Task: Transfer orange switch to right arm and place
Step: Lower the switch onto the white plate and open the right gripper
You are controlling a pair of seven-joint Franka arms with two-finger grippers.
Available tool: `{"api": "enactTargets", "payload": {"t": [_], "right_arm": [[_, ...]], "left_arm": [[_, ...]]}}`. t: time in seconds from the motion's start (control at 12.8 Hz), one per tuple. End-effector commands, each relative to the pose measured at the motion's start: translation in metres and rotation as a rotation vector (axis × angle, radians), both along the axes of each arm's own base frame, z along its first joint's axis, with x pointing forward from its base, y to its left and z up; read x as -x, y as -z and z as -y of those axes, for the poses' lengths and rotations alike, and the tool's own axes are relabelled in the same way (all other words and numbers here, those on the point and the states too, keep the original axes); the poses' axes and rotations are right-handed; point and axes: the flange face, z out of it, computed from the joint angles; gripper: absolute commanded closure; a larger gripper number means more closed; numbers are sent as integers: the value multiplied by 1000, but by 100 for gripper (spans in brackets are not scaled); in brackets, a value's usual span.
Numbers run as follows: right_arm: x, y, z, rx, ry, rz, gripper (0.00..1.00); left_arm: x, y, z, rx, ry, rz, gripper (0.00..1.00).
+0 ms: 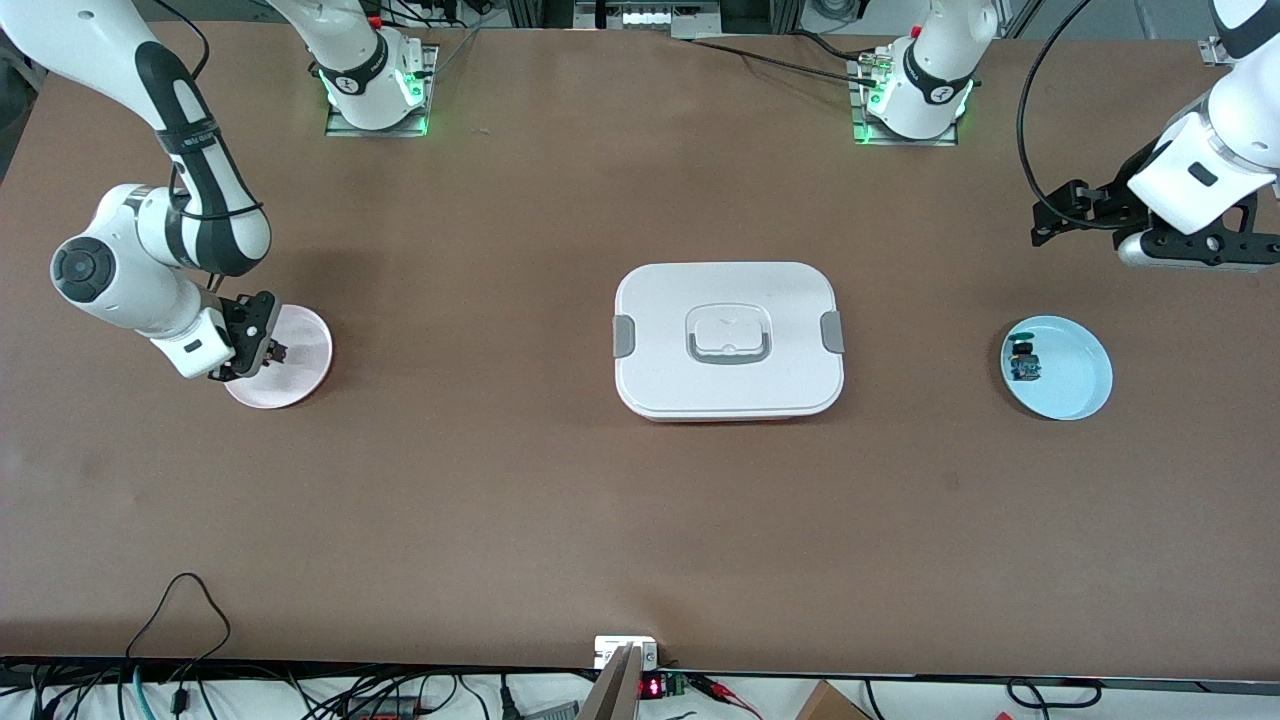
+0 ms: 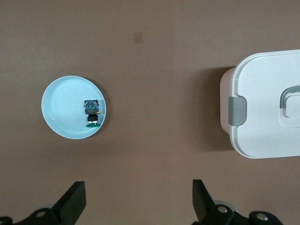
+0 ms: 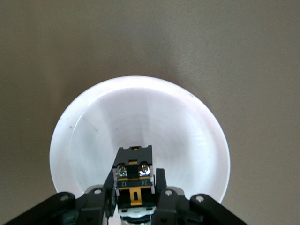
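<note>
The orange switch (image 3: 135, 180), a tiny black block with orange-yellow parts and two screws, sits between the fingers of my right gripper (image 3: 135, 187), which is shut on it. In the front view my right gripper (image 1: 268, 352) holds it low over the pale pink plate (image 1: 300, 355) at the right arm's end of the table; whether it touches the plate I cannot tell. The plate takes up the lower middle of the right wrist view (image 3: 93, 140). My left gripper (image 1: 1060, 225) is open and empty, up in the air at the left arm's end; its fingertips (image 2: 75, 199) show wide apart.
A light blue plate (image 1: 1075, 385) at the left arm's end holds a blue-bodied switch with a green top (image 1: 1024, 362), also in the left wrist view (image 2: 92, 114). A white lidded box (image 1: 728, 340) with grey clips stands mid-table. Cables run along the table's near edge.
</note>
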Motion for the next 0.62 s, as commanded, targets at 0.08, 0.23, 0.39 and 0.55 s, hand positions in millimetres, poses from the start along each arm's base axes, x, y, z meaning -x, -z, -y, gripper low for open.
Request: {"api": "enactTargets", "payload": {"t": [0.08,0.23,0.39,0.55], "right_arm": [[9,20,-3,4,-31,26,90],[10,29,-3,2,-34,21,90],[12,34,-2,2,-31,21,74],[12,16,-2,-4,-6,3,0]], "left_arm": [[-15,-14,-3,-10,-10,36,0],[-20,-14,-4,-7,-12,39,0],[-23,-10,-11,-6,-21,33,0],[-26,-4,-10,-6,-12,22,0]]}}
